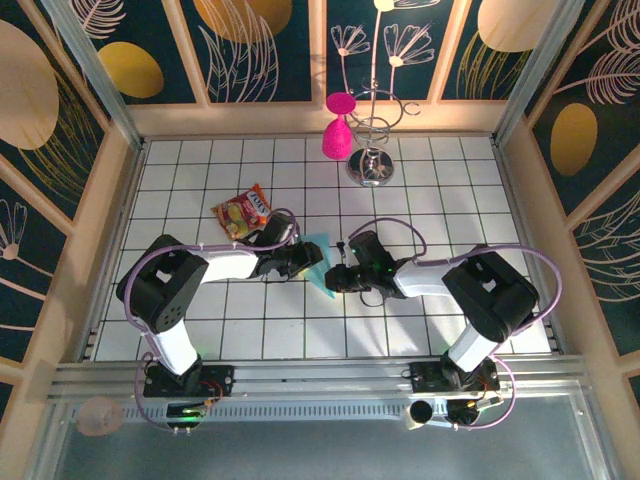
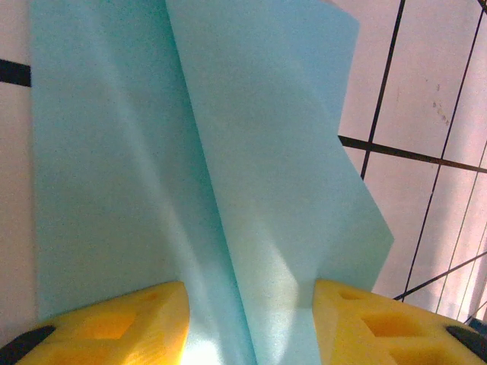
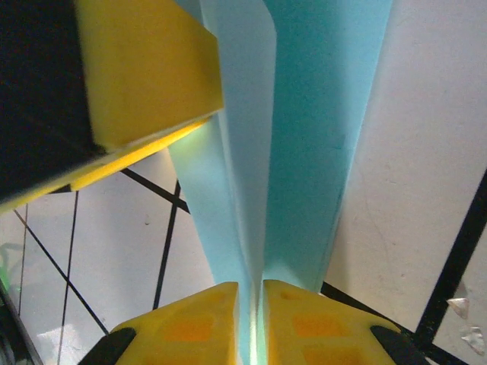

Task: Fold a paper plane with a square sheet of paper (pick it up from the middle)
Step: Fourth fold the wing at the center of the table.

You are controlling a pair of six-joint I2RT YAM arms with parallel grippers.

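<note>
Paper plane [image 1: 320,268] between my two grippers, near the middle of the table [image 1: 440,200]

Dark wall panels [image 1: 250,40] painted with pale leaves and gold ovals close three sides; the table is white tile with a dark grid; my right gripper [image 3: 249,293] is pinched onto the plane's raised centre crease; my left gripper [image 2: 249,293] has its fingers apart, straddling the folded flaps; farther back stands a metal rack [image 1: 372,165] with a pink cup [image 1: 337,132] hanging upside down from it; a snack packet [image 1: 243,212] lies left.

A white tiled table [image 1: 300,335] is seen, ruled with black grid lines and boxed in by dark walls [image 1: 160,25], painted with pale leaves and gold ovals and framed in light wood [image 1: 250,118].
</note>
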